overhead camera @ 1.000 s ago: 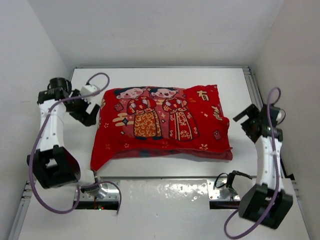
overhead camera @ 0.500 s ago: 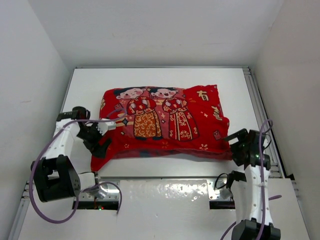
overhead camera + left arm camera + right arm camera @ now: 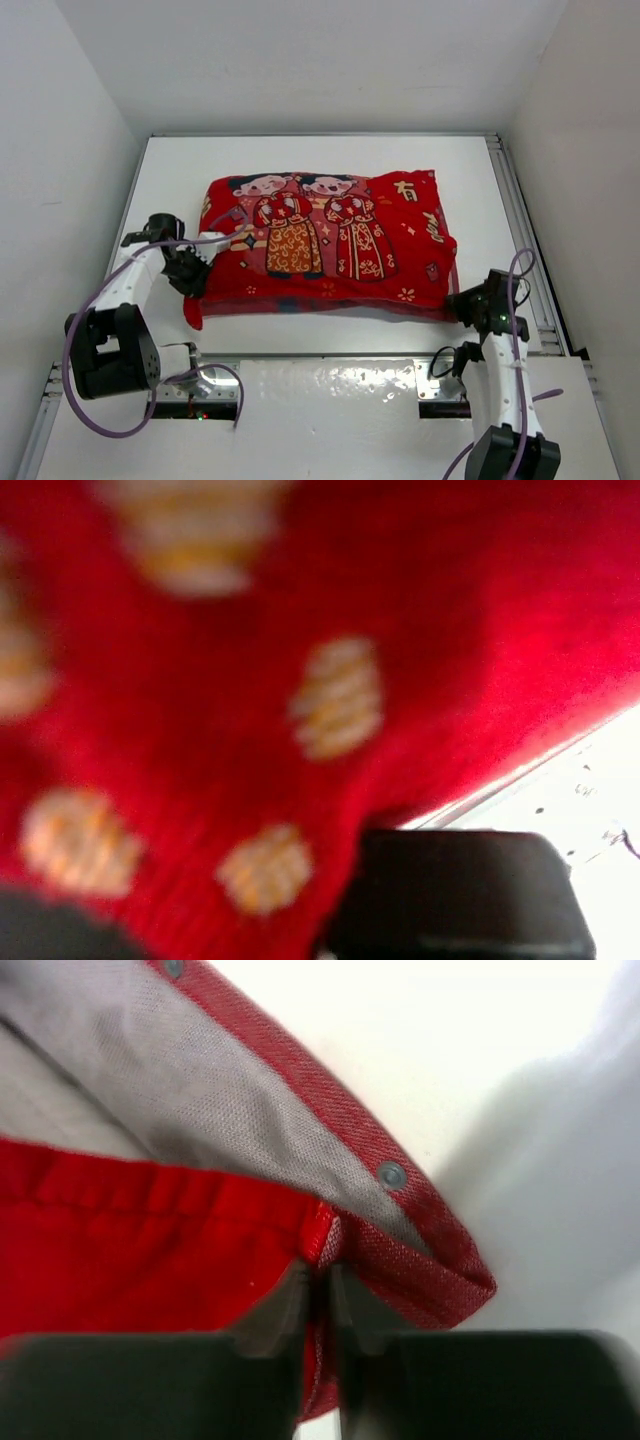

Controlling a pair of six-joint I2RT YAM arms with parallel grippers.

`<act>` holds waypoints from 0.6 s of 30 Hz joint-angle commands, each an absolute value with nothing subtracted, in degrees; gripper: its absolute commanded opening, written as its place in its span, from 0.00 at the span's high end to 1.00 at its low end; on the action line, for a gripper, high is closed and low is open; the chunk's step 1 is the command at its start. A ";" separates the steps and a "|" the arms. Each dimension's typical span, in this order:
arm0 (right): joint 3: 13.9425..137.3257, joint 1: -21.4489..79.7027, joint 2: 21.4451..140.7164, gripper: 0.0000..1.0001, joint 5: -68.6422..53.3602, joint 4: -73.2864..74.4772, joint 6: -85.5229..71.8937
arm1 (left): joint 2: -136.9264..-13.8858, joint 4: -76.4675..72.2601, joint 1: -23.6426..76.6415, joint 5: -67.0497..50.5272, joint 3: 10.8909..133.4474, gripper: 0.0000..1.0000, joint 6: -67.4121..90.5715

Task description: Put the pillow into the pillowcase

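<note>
Right jaws pinch shut on the case hem at its near-right corner. Only this wrist view shows the grey lining and a snap. Left jaws sit at the near-left corner, gripping it, though the wrist view is blurred. From the top view the case lies plump on the bench. No pillow shows, so it is judged inside, with the opening not yet closed.

- pillowcase: bright red, two cartoon figures in traditional dress, gold motifs; lies mid-table, long side left-right, print up, bulging plump.
- its near right corner: I see the hem gaping, grey lining, metal snap.
- pillow: hidden from me.
</note>
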State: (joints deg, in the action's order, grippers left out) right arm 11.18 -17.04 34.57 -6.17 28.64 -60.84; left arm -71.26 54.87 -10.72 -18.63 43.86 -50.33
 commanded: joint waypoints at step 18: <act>107.63 -10.81 97.63 1.00 -12.04 11.70 -62.05 | -107.56 43.19 -14.76 -8.89 132.22 1.00 -27.97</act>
